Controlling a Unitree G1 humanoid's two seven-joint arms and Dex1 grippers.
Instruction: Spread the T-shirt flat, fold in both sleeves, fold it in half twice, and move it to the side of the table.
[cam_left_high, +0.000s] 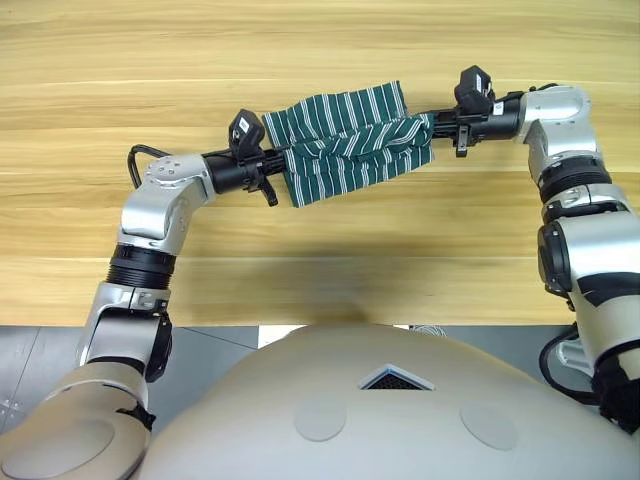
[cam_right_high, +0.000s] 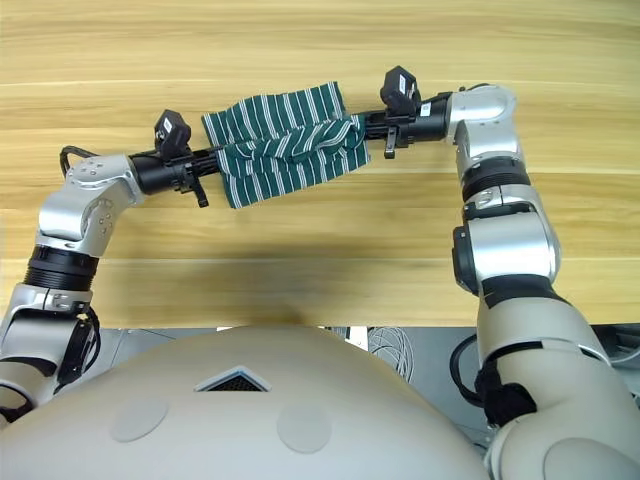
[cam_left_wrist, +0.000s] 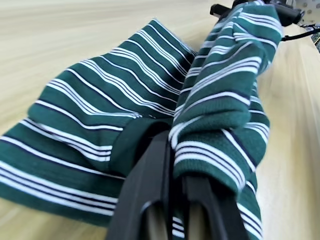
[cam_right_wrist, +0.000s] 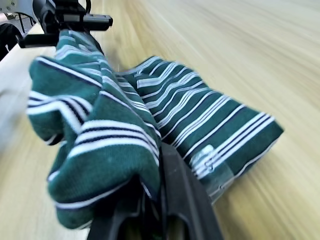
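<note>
Left tool (cam_left_wrist: 172, 200) up close: black fingers (cam_left_wrist: 145, 185) pressed together on a bunched fold of the green T-shirt with white stripes (cam_left_high: 350, 140), cloth draped over one finger. Right tool (cam_right_wrist: 165, 205) same, black fingers (cam_right_wrist: 187, 200) pinching the opposite end of that fold. The shirt hangs as a crumpled ridge strung between the two tools, left tool at its left end, right tool at its right end, slightly farther back. The shirt's far part lies flat, a folded rectangle on the light wooden table (cam_left_high: 300, 50). Shirt sits about midway between the table's left and right sides, well in from the near edge. Sleeves can't be made out.
</note>
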